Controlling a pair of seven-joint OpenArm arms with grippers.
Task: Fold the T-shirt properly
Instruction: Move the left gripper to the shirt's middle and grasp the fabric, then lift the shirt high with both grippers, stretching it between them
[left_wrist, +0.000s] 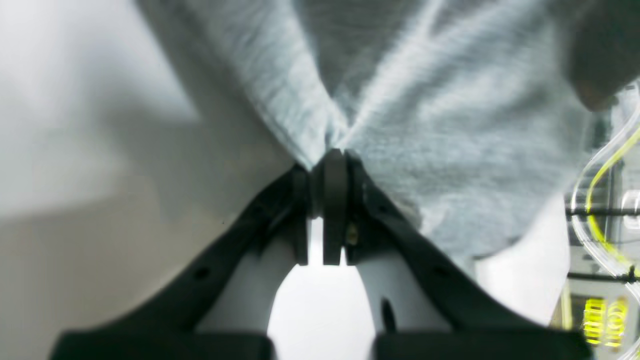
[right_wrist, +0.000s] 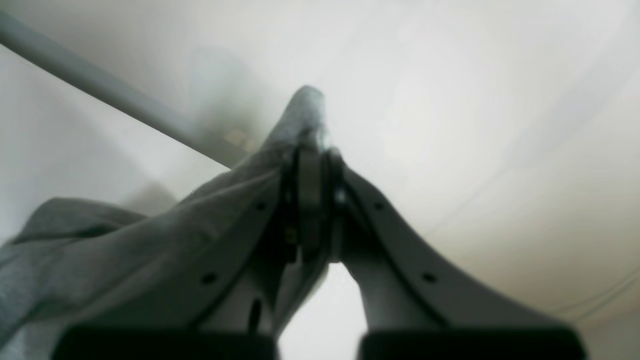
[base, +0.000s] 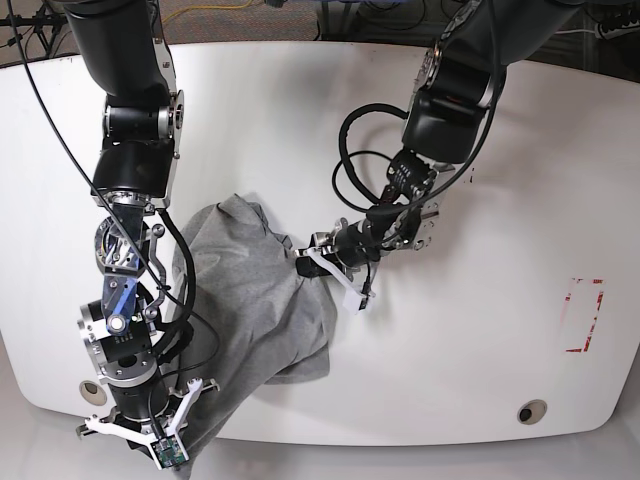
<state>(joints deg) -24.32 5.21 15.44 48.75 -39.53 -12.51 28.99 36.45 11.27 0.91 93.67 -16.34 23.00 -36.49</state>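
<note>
The heather-grey T-shirt (base: 250, 310) lies bunched on the white table (base: 450, 350), left of centre, and trails toward the front edge. My left gripper (base: 312, 264) is at the shirt's right edge. In the left wrist view this gripper (left_wrist: 331, 156) is shut on a pinch of the fabric (left_wrist: 425, 125), which fans out beyond the fingertips. My right gripper (base: 162, 432) is raised at the front left. In the right wrist view it (right_wrist: 311, 146) is shut on a fold of the T-shirt (right_wrist: 125, 250), with cloth draping over its left finger. No lettering shows.
A red-outlined rectangle (base: 582, 315) is marked on the table at the right. A round hole (base: 532, 411) sits near the front right edge. Black cables (base: 355, 160) loop off the left arm. Cables and gear run along the far edge.
</note>
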